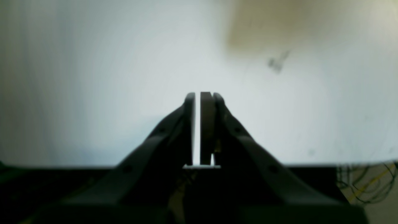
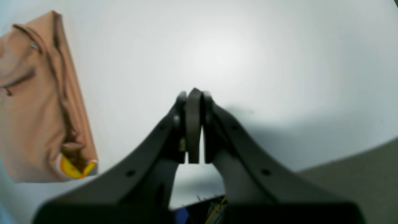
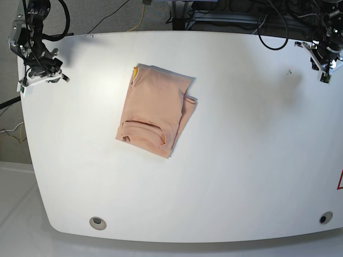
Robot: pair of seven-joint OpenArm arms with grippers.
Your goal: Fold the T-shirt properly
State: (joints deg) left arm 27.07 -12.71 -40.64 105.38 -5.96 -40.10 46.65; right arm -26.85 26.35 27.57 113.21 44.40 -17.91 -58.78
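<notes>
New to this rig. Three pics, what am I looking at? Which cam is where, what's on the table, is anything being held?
It is a robot with two arms. The base picture looks down on a white table. The other two come from cameras mounted on the wrists, looking along each gripper's dark fingers. The left gripper sits at the far right corner in the base view, the right gripper at the far left corner. Both are closed or nearly so, and hold nothing. The T-shirt, peach and folded into a rough rectangle, lies alone mid-table, touched by neither.
</notes>
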